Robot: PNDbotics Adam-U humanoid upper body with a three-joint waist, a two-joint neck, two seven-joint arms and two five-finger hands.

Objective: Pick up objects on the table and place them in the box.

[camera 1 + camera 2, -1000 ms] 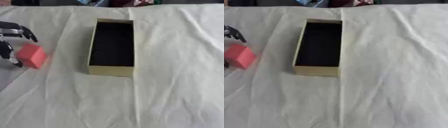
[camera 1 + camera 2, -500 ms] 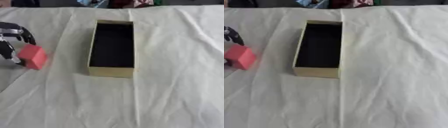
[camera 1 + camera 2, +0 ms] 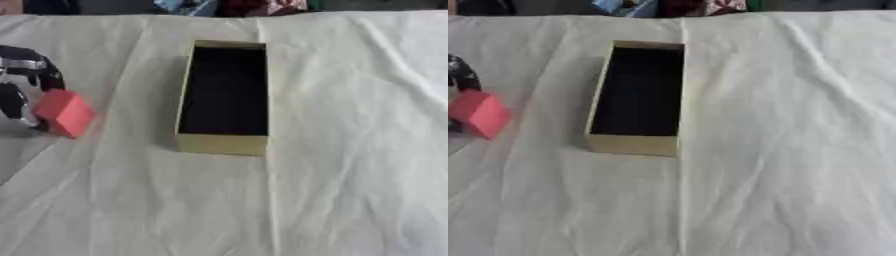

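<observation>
left hand [image 3: 24,85] at the far left edge, fingers curled around a red block [image 3: 64,113], tilted, well left of the long tan box [image 3: 222,144], wrinkly white cloth [image 3: 350,150] underneath

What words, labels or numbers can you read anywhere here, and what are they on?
None can be read. The red block in the left hand, the box and the white cloth show no print; the coloured things at the far edge are too blurred to tell.
</observation>
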